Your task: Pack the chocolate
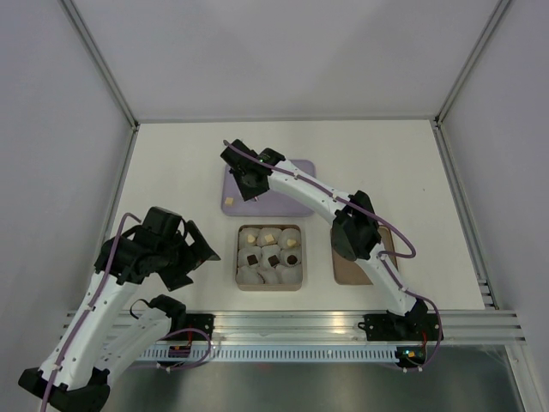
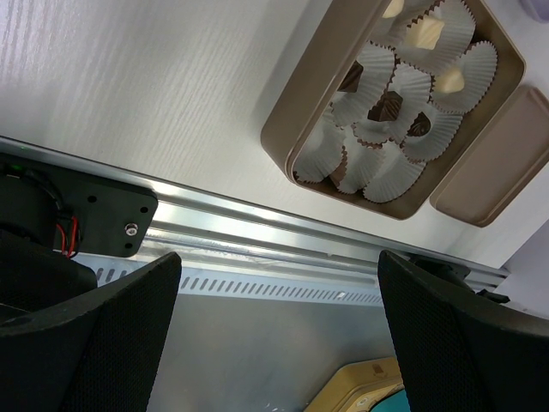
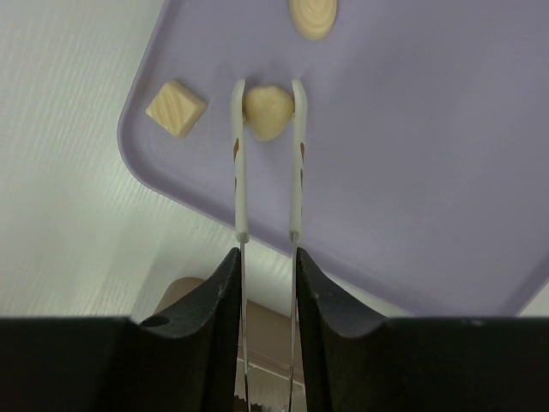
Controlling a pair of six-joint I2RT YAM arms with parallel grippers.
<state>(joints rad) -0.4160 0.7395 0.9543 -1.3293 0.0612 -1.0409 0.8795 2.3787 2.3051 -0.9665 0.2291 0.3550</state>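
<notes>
Top view: a white desk (image 1: 171, 172) carries a purple tray (image 1: 300, 176), and at 6 o'clock from it an open brown box (image 1: 269, 287) lined with white paper cups (image 1: 289, 240). The flat brown lid (image 1: 340, 268) lies just beside the box at 3 o'clock. Six cups hold chocolate: three cream pieces (image 1: 251, 239) in the far row and three dark pieces (image 1: 273, 260) in the middle row. The right gripper (image 3: 268, 86) reaches over the tray's near-left corner, and its thin jaws pinch a rounded cream chocolate (image 3: 268, 116), one tip touching each side, with the piece lying on the tray. A square cream chocolate (image 3: 176, 107) lies near it at 9 o'clock, and a swirled cream chocolate (image 3: 313, 15) at 1 o'clock, both apart from the jaws. The left gripper (image 1: 199, 253) hangs at 9 o'clock from the box, over the desk's near edge, its jaws spread wide and gripping nothing.
</notes>
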